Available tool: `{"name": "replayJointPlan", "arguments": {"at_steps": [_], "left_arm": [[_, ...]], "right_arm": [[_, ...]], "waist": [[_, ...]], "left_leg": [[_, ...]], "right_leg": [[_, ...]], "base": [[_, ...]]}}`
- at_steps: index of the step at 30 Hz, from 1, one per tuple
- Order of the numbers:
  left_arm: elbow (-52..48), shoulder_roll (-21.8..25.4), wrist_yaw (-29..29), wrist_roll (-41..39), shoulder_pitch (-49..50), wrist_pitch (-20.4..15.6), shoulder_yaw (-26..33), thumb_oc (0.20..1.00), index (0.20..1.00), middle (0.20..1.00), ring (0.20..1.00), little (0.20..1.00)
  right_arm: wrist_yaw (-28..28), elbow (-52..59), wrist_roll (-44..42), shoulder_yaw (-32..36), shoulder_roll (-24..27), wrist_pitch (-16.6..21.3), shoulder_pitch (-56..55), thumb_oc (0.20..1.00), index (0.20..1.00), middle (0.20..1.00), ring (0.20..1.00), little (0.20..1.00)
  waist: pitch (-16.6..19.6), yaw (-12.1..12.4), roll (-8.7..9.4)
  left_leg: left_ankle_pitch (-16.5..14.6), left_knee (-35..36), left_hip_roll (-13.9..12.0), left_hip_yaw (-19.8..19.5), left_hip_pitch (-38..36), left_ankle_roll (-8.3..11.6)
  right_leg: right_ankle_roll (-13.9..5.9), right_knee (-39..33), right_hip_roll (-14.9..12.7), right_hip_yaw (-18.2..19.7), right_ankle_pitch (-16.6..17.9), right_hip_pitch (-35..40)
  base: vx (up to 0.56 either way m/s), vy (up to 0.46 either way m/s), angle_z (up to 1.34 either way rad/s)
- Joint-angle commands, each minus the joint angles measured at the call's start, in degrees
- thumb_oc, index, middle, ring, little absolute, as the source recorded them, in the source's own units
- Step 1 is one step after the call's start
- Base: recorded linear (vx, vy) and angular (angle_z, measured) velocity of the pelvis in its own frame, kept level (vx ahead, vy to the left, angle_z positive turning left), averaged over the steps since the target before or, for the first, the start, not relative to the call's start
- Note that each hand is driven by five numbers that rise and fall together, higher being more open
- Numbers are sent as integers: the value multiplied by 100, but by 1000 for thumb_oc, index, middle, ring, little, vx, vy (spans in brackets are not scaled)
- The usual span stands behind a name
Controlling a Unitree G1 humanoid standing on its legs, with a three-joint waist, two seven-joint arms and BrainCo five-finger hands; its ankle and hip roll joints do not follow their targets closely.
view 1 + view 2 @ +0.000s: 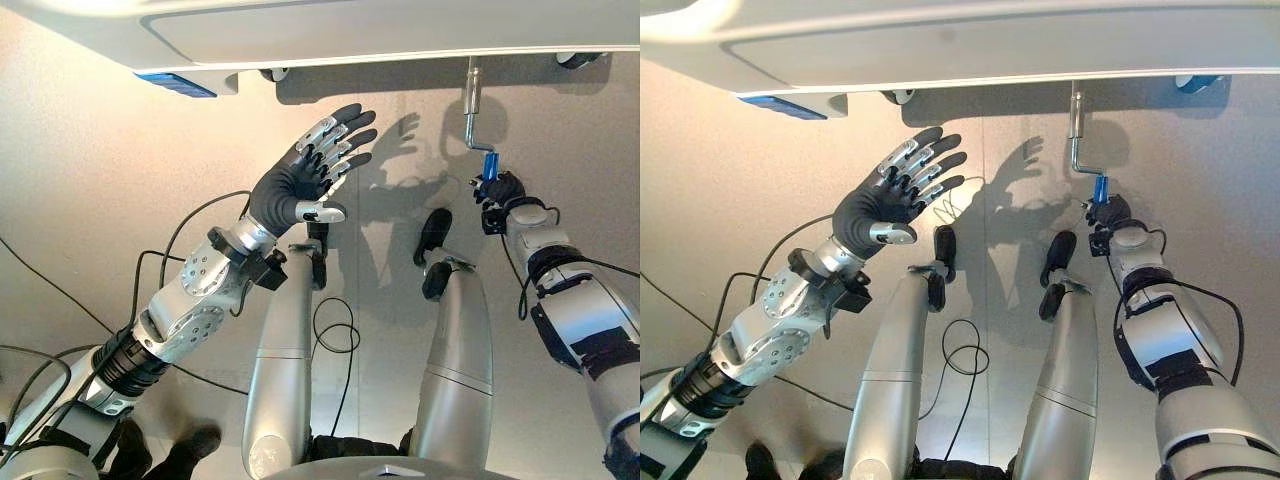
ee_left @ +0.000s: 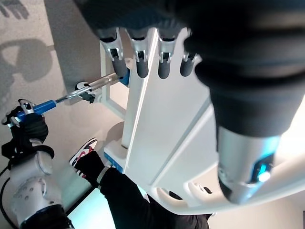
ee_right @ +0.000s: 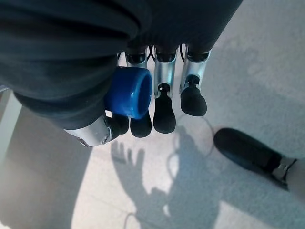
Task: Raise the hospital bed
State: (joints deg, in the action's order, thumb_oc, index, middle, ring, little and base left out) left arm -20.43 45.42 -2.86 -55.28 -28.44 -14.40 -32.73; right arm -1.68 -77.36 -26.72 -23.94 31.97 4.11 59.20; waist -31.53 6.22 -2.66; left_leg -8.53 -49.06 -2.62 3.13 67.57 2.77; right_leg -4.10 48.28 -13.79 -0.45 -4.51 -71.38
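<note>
Hospital bed: white frame, its foot end spanning the far side of the scene above the pale floor; a caster sits under its right corner. Crank: bent silver rod hanging from the bed's underside on the right, ending in a blue handle. Right hand: at the crank's lower end, fingers curled round the blue handle, gripping it. Left hand: raised in the air below the bed's edge, well apart from the crank, fingers straight and spread, holding nothing. Person: a dark trouser leg and patterned sneaker beside the bed in the left wrist view.
</note>
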Motion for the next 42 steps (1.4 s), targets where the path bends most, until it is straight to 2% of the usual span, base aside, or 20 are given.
{"name": "replayJointPlan", "arguments": {"at_steps": [1,5,8,9,10,11,13,14,15,20,23,31,36,42], "left_arm": [[-325,-467,-214,-11,114,-281,155,1000,1000,1000,1000,1000],[-330,-492,-197,36,240,-295,315,1000,1000,1000,1000,1000],[-352,-453,-139,69,394,-311,548,1000,1000,1000,1000,1000],[-354,-451,-139,69,396,-310,547,1000,1000,1000,1000,1000],[-370,-402,-79,143,558,-330,812,1000,1000,1000,1000,1000],[-372,-401,-78,144,560,-329,810,1000,1000,1000,1000,1000],[-338,-348,0,198,677,-360,1046,1000,1000,1000,1000,1000],[-328,-319,74,238,791,-344,1223,1000,1000,1000,1000,1000],[-329,-317,75,238,791,-344,1219,1000,1000,1000,1000,1000],[-379,-110,281,418,1105,-352,1750,1000,1000,1000,1000,1000],[-411,12,346,524,1261,-348,1927,1000,1000,1000,1000,1000],[-582,245,391,637,1478,-337,2149,1000,1000,1000,1000,1000],[-703,250,389,484,1483,-321,2046,1000,1000,1000,1000,1000],[-743,111,427,358,1384,-324,1872,1000,1000,1000,1000,1000]], "right_arm": [[-330,-96,-735,312,833,230,3,200,200,200,200,200],[-379,582,-1364,550,998,486,-220,200,200,200,200,200],[-494,1526,-1572,679,1001,707,-563,200,200,200,200,200],[-498,1533,-1570,683,999,705,-570,200,200,200,200,200],[-587,2516,-1536,815,1022,872,-981,200,200,200,200,200],[-592,2524,-1533,821,1020,869,-990,200,200,200,200,200],[-669,3681,-1495,990,1027,1078,-1435,200,200,200,200,200],[-741,4606,-1465,1346,910,1254,-1987,200,200,200,200,200],[-745,4616,-1461,1352,908,1250,-1996,200,200,200,200,200],[-615,7070,-1290,1837,591,1530,-3148,200,200,200,200,200],[-429,7800,-1408,1841,550,1578,-3392,200,200,200,200,200],[-65,8963,-1835,1592,600,1550,-3622,200,200,200,200,200],[279,9574,-2148,933,879,1338,-3557,200,200,200,200,200],[497,9784,-2355,103,866,1134,-3195,200,200,200,200,200]], "waist": [[174,-237,-513],[174,-387,-435],[174,-482,-361],[174,-481,-359],[174,-541,-312],[174,-540,-309],[174,-619,-248],[174,-677,-177],[174,-674,-175],[174,-805,-33],[174,-818,5],[174,-796,93],[174,-741,146],[174,-659,143]], "left_leg": [[933,761,118,-79,101,309],[936,828,63,-35,53,314],[942,883,40,-21,16,317],[943,884,41,-20,13,317],[954,905,26,-9,3,323],[954,906,26,-8,0,323],[960,942,15,-22,-9,312],[956,940,27,-28,-24,304],[956,941,28,-28,-27,304],[954,869,18,-63,1,315],[951,789,25,-72,30,317],[962,628,26,-94,75,338],[996,583,33,-127,96,353],[1022,552,47,-141,102,359]], "right_leg": [[-309,-2,110,-35,281,216],[-295,-1,169,-13,247,200],[-285,-8,200,2,234,189],[-285,-8,200,3,234,191],[-280,-26,213,5,234,198],[-280,-26,212,6,234,200],[-278,-57,240,9,249,203],[-275,-44,253,-7,248,208],[-275,-44,253,-7,248,210],[-276,9,294,-40,255,198],[-288,43,304,-44,278,186],[-310,104,292,-61,347,215],[-320,93,260,-86,401,256],[-315,106,233,-98,414,289]], "base": [[36,-57,-1],[16,-29,-1],[2,-15,-8],[-6,-19,-6],[0,0,0],[-7,-23,-4],[-7,-24,-6],[-9,-24,-5],[-9,-25,-5],[-1,-3,-1],[0,0,0],[0,0,0],[-2,8,-1],[0,0,0]]}}
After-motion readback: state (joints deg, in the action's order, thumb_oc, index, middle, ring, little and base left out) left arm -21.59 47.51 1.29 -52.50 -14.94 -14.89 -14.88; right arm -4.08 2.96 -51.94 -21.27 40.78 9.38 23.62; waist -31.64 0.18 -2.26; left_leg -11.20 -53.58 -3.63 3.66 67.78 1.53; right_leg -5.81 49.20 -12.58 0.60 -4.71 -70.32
